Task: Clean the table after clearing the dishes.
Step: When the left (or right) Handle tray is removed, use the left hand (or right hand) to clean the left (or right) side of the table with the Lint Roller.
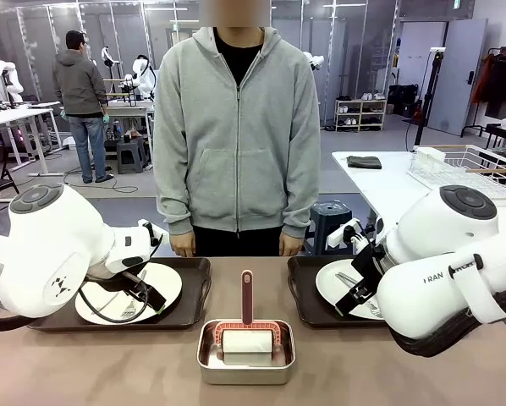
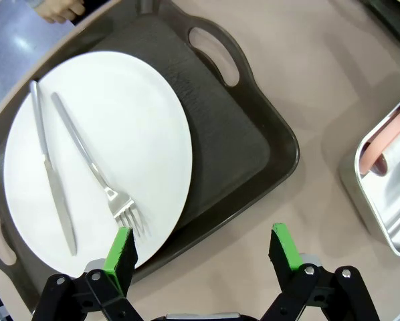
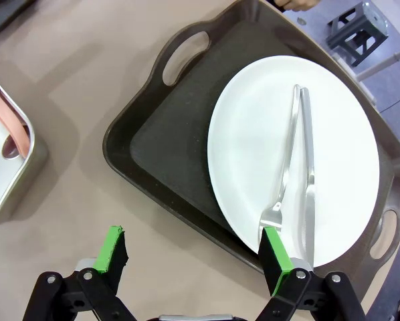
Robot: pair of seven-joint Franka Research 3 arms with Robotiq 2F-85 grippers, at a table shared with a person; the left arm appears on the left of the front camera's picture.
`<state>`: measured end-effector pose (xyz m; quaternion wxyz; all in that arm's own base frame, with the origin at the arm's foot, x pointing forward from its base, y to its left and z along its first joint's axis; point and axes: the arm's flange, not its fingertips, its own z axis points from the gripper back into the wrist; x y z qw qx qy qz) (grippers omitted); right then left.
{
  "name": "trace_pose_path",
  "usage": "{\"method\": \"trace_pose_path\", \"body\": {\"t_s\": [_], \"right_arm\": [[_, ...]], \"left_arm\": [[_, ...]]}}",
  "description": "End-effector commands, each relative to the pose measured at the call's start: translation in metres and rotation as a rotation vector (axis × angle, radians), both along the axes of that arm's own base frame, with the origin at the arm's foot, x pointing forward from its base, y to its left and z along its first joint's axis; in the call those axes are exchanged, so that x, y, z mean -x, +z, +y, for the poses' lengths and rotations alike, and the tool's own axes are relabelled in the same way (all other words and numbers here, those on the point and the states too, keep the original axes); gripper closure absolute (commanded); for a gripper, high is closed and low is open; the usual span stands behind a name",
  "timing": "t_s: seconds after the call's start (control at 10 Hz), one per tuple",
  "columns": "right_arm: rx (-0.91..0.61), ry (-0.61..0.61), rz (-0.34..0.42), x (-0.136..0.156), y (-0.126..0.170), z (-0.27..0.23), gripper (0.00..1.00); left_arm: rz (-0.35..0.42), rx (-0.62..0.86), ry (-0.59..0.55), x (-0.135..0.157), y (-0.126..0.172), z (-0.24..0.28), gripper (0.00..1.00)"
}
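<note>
Nearest you, in the middle of the table [image 1: 109, 368], sits a shiny metal pan [image 1: 246, 377]. It holds a lint roller whose pinkish-red handle stands up above a white roll.

Just beyond the pan lie two dark brown handled trays, one to each side. The left tray [image 2: 247, 147] carries a round left plate [image 2: 133, 134] pushed toward one end, with a steel knife [image 2: 49, 177] and fork [image 2: 86, 160] lying on it at a slight angle to each other. The right tray [image 3: 153, 154] holds the right plate [image 3: 253, 120], where a second knife [image 3: 310, 180] and second fork [image 3: 287, 160] lie side by side, nearly touching. Both plates are plain white, and the tabletop is matte tan-brown.

Your left gripper [image 2: 201, 247] hangs over the left tray's near edge with its green pads spread wide. One pad is above the plate rim by the fork tines and the other is above bare table. Your right gripper [image 3: 193, 251] mirrors it over the right tray, jaws apart and clasping nothing.

At the far edge stands a person [image 1: 236, 127] in a grey hoodie, hands [image 1: 183, 245] down by the table's rim.
</note>
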<state>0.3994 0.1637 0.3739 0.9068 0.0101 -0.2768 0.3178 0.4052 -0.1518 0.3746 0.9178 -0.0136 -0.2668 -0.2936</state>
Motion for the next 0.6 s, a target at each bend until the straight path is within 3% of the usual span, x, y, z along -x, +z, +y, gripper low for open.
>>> {"method": "trace_pose_path", "body": {"t_s": [0.0,0.1,0.3,0.5], "right_arm": [[-0.044,0.02,0.09,-0.017,0.023,-0.006,0.0],[-0.116,0.055,0.174,-0.03,0.034,-0.01,0.0],[-0.195,0.071,0.26,-0.062,0.056,-0.017,0.0],[-0.354,0.097,0.356,-0.091,0.082,-0.028,0.0]], "left_arm": [[0.029,-0.022,-0.016,-0.017,0.022,0.006,0.0],[0.061,-0.015,-0.001,-0.034,0.03,0.013,0.0],[0.122,0.032,-0.1,-0.057,0.056,0.024,0.0],[0.271,0.231,-0.186,-0.083,0.083,0.053,0.0]]}}
